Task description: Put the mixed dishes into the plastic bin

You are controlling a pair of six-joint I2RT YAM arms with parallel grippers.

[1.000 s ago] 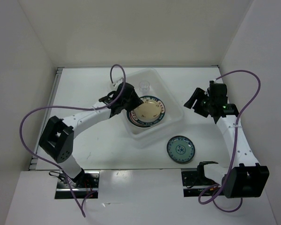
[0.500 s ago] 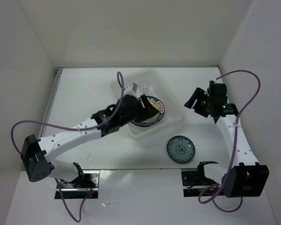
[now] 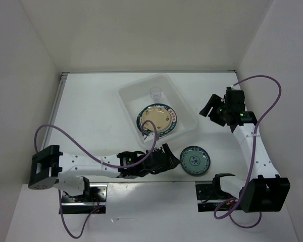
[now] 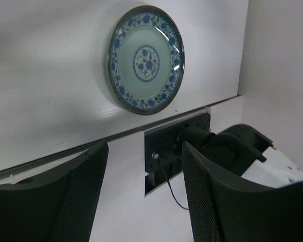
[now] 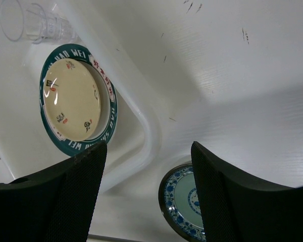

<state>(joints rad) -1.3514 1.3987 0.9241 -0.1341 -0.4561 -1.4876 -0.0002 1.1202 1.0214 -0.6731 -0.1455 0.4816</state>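
Blue-rimmed plate (image 3: pixel 194 160): flat on the counter (image 3: pixel 91 111), lower right of centre in the overhead view, outside the plastic bin (image 3: pixel 134 98) — the only dish in sight not yet put away.
Plastic bin: upper centre; it holds a cream plate (image 3: pixel 157 119) stacked on a teal-rimmed plate (image 3: pixel 173 125) (wider one underneath, so the pile sits level) and a clear cup (image 3: pixel 155 93) upright towards its far end.
Left fingers (image 4: pixel 86 191): wide apart, nothing between them, low at the bottom centre just left of the blue-rimmed plate — pointed at it, probably to take its rim.
Right fingers (image 5: pixel 65 201): wide apart and empty, hanging right of the bin, out of the left arm's way.
Step in hand: seemingly the approach to the last plate; lying flat, it offers little edge.
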